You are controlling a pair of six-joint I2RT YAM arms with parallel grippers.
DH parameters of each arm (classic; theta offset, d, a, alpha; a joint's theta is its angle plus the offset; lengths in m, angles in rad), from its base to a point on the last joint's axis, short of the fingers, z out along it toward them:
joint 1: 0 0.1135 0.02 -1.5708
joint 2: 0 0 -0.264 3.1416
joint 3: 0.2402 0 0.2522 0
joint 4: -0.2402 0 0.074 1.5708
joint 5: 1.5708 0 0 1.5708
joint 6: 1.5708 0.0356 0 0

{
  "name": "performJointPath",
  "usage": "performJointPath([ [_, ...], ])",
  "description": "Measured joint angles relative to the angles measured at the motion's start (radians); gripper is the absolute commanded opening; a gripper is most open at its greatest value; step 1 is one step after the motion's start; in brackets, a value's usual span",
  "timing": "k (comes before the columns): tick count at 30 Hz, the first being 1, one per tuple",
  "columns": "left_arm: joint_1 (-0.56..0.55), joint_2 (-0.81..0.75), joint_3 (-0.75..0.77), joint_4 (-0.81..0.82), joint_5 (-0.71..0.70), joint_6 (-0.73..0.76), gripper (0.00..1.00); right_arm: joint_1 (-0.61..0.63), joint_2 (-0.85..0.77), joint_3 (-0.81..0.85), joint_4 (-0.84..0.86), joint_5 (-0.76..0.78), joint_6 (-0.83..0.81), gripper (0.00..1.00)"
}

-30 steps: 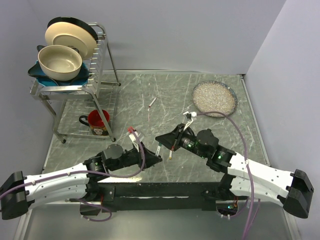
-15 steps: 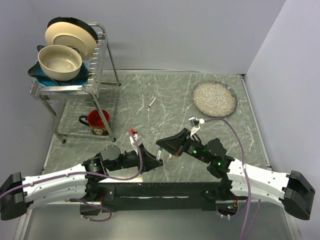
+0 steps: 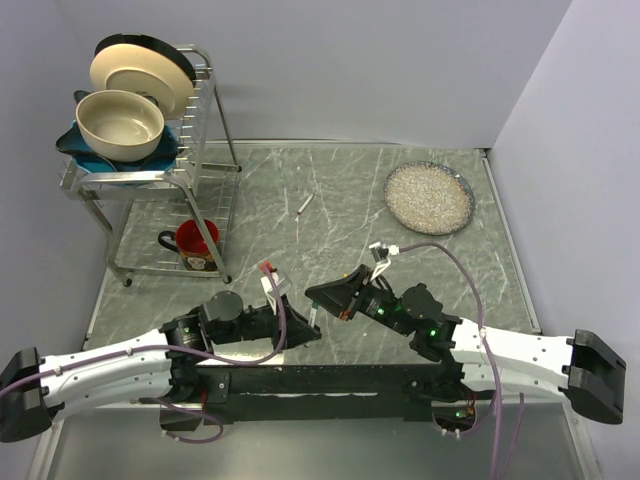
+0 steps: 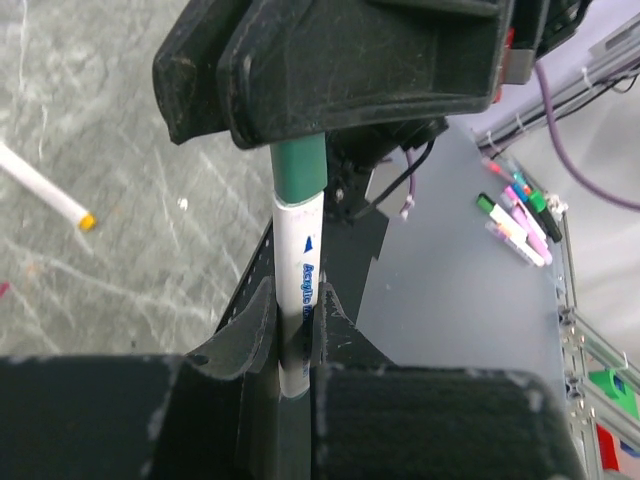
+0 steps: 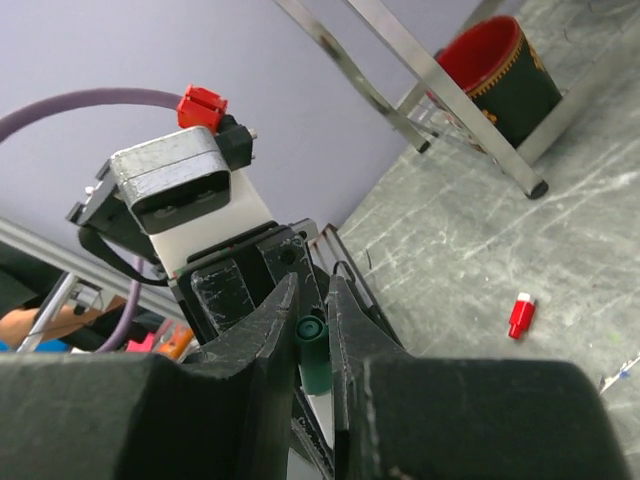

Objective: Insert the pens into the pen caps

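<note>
In the left wrist view my left gripper [image 4: 292, 300] is shut on a white pen [image 4: 298, 270] that stands upright. A dark green cap [image 4: 300, 165] sits on the pen's top end. My right gripper [image 5: 310, 300] is shut on that green cap [image 5: 316, 352]. In the top view the two grippers, left [image 3: 306, 326] and right [image 3: 320, 297], meet tip to tip near the table's front middle. A second pen [image 4: 45, 190] with an orange tip lies on the table. A third pen [image 3: 305, 204] lies further back. A red cap [image 5: 520, 315] lies loose on the table.
A metal dish rack [image 3: 190, 170] with bowls and plates stands at the back left, with a red mug [image 3: 197, 240] under it. A round plate of white grains [image 3: 429, 197] sits at the back right. A black rail [image 3: 320, 380] runs along the near edge.
My right gripper has moved a little with the green cap, on the pen held in my left gripper. The left gripper has barely shifted.
</note>
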Motion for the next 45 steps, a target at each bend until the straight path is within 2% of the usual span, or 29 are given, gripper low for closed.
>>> performJointPath([
  [11,0.031,-0.069,0.003,-0.146,0.045,0.003,0.01,0.124,0.069,0.022,0.003,0.167,-0.044,0.00],
  [18,0.115,-0.085,0.003,-0.157,0.187,0.000,0.01,0.150,0.085,0.026,0.040,0.185,-0.079,0.00],
  [25,0.141,-0.074,0.035,-0.215,0.203,0.003,0.01,0.184,0.109,0.097,-0.068,0.270,-0.074,0.00],
  [30,0.148,-0.036,0.087,-0.300,0.209,0.035,0.01,0.262,0.121,0.174,-0.216,0.422,-0.081,0.00],
  [36,0.179,-0.037,0.087,-0.344,0.258,0.041,0.01,0.278,0.152,0.155,-0.171,0.443,-0.079,0.00],
  [41,0.252,-0.054,0.087,-0.372,0.361,0.041,0.01,0.280,0.119,0.105,-0.128,0.454,-0.071,0.00],
  [45,0.305,-0.058,0.084,-0.330,0.462,0.014,0.01,0.293,0.091,0.089,-0.099,0.462,-0.095,0.00],
])
